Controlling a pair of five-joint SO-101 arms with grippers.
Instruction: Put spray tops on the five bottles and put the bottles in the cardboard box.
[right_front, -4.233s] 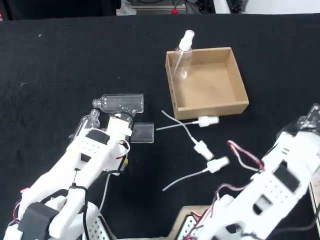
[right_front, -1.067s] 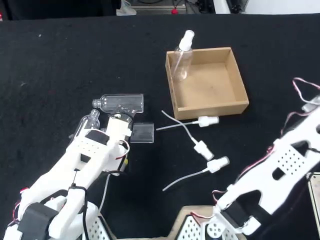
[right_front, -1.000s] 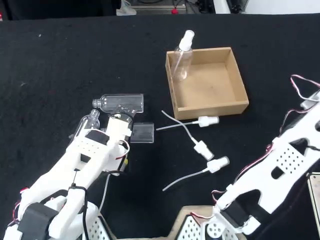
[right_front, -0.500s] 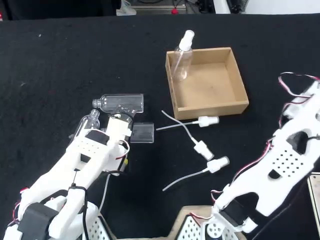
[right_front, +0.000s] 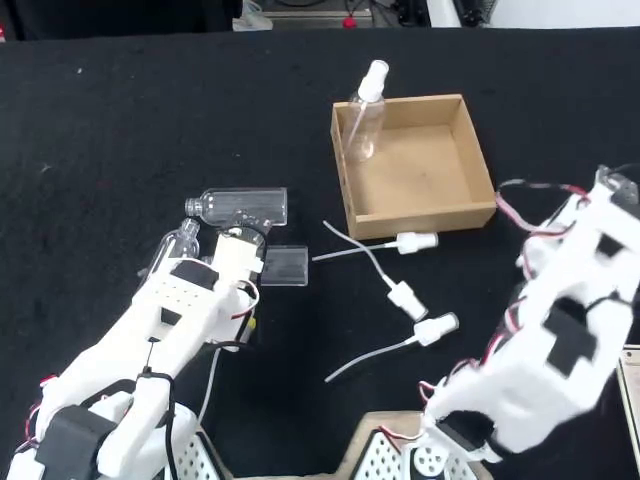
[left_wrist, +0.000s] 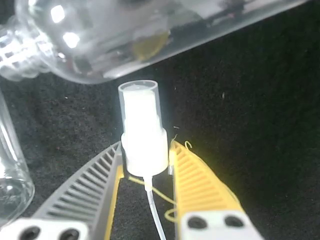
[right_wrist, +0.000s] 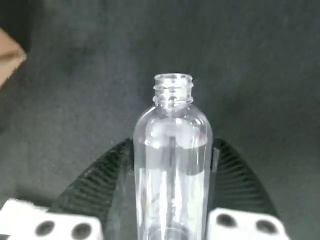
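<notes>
My left gripper (left_wrist: 145, 161) is shut on a white spray top (left_wrist: 144, 131) with a clear cap, its tube hanging between the fingers. Just beyond it lies an uncapped clear bottle (left_wrist: 150, 35), and a second bottle (left_wrist: 12, 170) lies beside it. In the high view these bottles (right_front: 240, 206) (right_front: 178, 243) lie left of centre by the left gripper (right_front: 240, 250). My right gripper (right_wrist: 172, 165) is shut on an open-necked clear bottle (right_wrist: 172, 145). The right arm (right_front: 560, 330) stands at the right, near the cardboard box (right_front: 420, 220). A bottle with a spray top (right_front: 366, 110) leans in the box's far left corner.
Three loose spray tops (right_front: 415, 241) (right_front: 405, 297) (right_front: 437, 328) with long tubes lie on the black cloth in front of the box. Another clear bottle lies beside the left gripper. A corner of the box (right_wrist: 10, 60) shows in the right wrist view.
The right arm has swung in from the table's right edge toward the box's right side, its wrist turning. The left arm and the things on the table have kept still.
</notes>
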